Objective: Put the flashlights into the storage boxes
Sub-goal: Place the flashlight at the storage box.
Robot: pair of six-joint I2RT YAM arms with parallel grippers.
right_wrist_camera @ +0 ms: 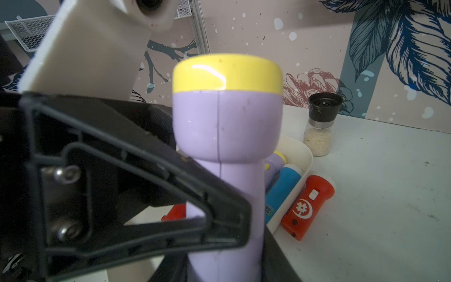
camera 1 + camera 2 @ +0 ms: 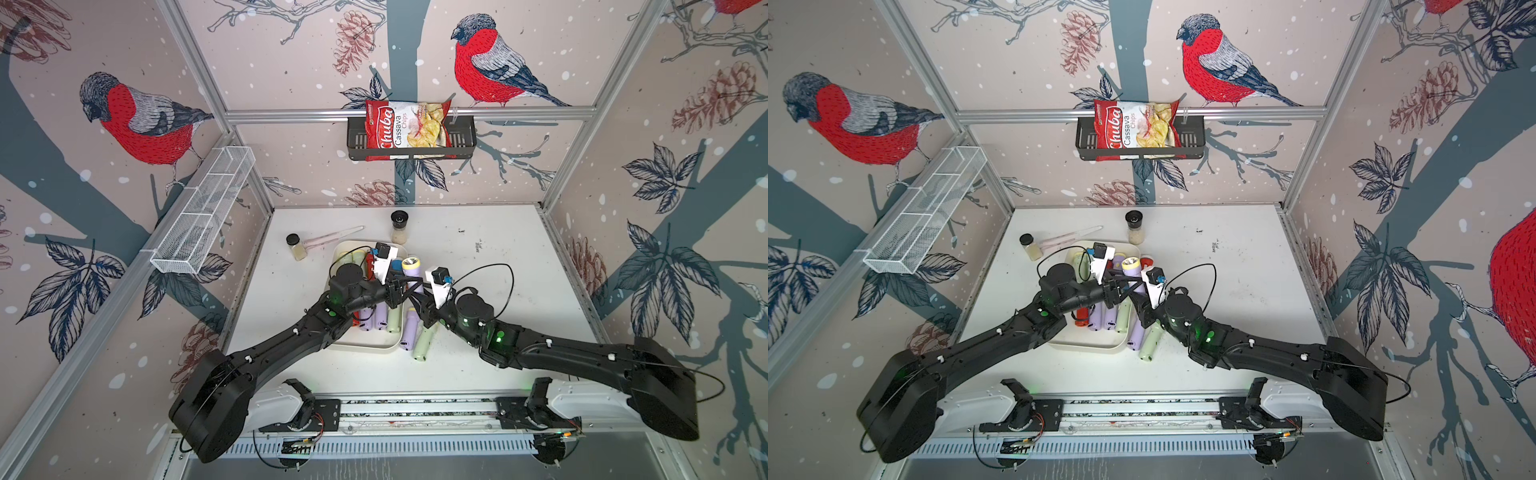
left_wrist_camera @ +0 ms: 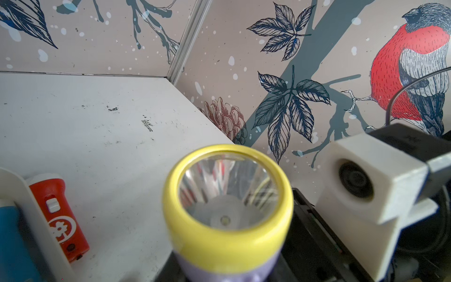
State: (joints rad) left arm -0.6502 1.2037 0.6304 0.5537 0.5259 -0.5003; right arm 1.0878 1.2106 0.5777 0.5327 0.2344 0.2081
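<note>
White table (image 2: 498, 257) and bird-print walls frame the scene. At the middle the left hand (image 2: 401, 287) and right hand (image 2: 416, 301) meet, both clenched on one lilac flashlight (image 2: 412, 272), held off the table with its yellow head up, near the right rim of the cream tray (image 2: 365, 347). Other flashlights lie in the tray, a blue flashlight (image 1: 283, 185) among them. Just outside the rim lie a red flashlight (image 1: 307, 205), a second lilac flashlight (image 2: 409, 334) and a green flashlight (image 2: 424, 345).
</note>
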